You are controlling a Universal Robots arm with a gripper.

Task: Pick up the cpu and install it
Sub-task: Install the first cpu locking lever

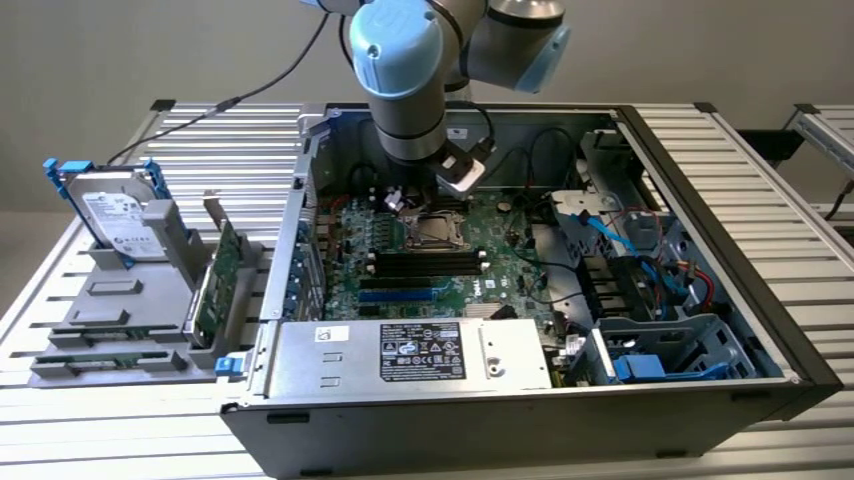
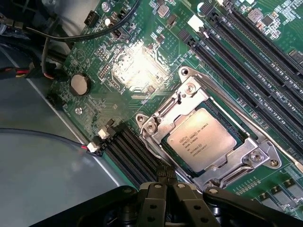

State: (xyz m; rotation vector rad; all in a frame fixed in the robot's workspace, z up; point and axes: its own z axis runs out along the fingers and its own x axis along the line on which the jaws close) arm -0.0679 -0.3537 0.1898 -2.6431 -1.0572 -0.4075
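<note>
While the black gripper (image 2: 165, 176) hangs just off one edge of the silver metal socket frame (image 2: 156, 124), its fingertips are pressed together with nothing between them. The cpu (image 2: 201, 138), a small flat square chip with a dull silver top, lies flat inside that frame, which hugs all four of its edges. Long black memory slots (image 2: 255, 61) run just beside the frame on two sides. The green motherboard (image 2: 118, 61) is barer toward the round silver coin battery (image 2: 80, 84). The exterior view adds the open dark computer case (image 1: 507, 435) walling in the arm. At the exterior view's left, well apart, a silver hard drive (image 1: 114, 215) stands on a grey rack (image 1: 120, 300).
</note>
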